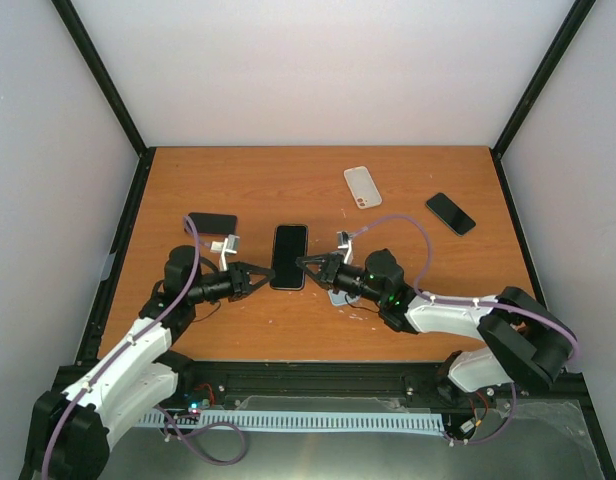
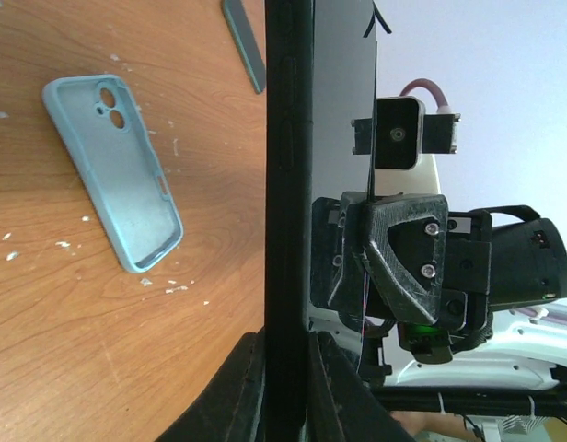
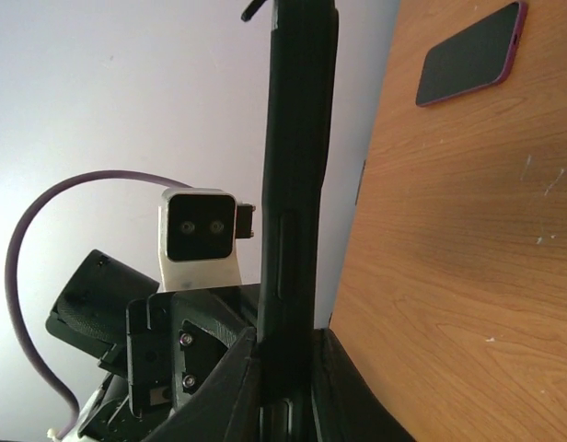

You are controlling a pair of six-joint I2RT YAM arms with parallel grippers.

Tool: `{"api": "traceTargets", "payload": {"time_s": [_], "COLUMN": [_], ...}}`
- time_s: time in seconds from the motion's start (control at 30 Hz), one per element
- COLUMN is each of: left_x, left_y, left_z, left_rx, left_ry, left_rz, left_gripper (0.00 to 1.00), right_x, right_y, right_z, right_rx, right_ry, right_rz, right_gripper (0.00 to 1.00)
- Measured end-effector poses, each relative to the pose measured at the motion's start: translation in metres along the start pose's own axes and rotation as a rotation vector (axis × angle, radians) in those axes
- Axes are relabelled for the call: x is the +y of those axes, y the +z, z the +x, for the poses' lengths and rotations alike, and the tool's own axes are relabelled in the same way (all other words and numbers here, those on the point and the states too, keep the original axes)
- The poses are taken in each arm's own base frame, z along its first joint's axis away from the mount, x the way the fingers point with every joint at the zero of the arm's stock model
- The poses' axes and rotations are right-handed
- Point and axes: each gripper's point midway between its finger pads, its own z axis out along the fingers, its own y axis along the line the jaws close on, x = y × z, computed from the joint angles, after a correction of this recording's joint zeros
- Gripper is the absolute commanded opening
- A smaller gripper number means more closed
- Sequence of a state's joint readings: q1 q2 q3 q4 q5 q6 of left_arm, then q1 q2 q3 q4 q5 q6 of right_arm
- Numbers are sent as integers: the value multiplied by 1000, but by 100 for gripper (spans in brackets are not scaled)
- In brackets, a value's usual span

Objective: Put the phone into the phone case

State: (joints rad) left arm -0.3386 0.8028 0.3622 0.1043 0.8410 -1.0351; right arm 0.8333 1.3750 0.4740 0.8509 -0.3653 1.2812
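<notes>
Top view, phone: dark, screen up, lying level over the middle of the wooden table, pinched from both long sides.
Top view, left gripper: at the phone's left edge near its lower end, fingers clamped on that edge.
Top view, right gripper: at the phone's right edge, facing the left gripper, likewise clamped on it.
Top view, phone case: pale, flat on the table, beyond the phone and to its right, well apart from it.
Top view, black phone: farther right of the phone than the phone case, lying askew.
Top view, purple-rimmed phone: left of the phone's far end; from here only a dark slab.
Left wrist view, left gripper: both fingers press the phone, seen edge-on; it is grasping the phone.
Left wrist view, right gripper: meets the phone from the opposite side.
Left wrist view, phone case: pale blue-green, hollow side up, camera cut-out showing, on the table apart from the phone.
Left wrist view, black phone: only partly in frame, past the phone case.
Right wrist view, right gripper: fingers hug the phone edge-on; it is grasping the phone.
Right wrist view, left wrist camera: just behind the phone.
Right wrist view, purple-rimmed phone: screen up on the table beyond the phone.
Phone's height: I cannot tell whether it rests on the table or hangs just above it.
</notes>
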Motion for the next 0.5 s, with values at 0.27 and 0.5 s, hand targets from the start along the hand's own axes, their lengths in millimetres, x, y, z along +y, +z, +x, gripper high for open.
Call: {"api": "traceTargets", "payload": {"time_s": [0.27, 0.5], "left_x": [19, 24], "left_y": [-2, -10], "left_z": [-3, -18], "left_rx": [-28, -92], "left_ry": [-29, -2], "left_rz": [-112, -226], "left_gripper": [57, 99], "right_x": [-21, -61], "right_y": [5, 7], "right_z": [8, 21], "right_rx": [31, 74], "right_ry": [23, 54], "right_rz": [49, 152], "right_gripper": [11, 11]}}
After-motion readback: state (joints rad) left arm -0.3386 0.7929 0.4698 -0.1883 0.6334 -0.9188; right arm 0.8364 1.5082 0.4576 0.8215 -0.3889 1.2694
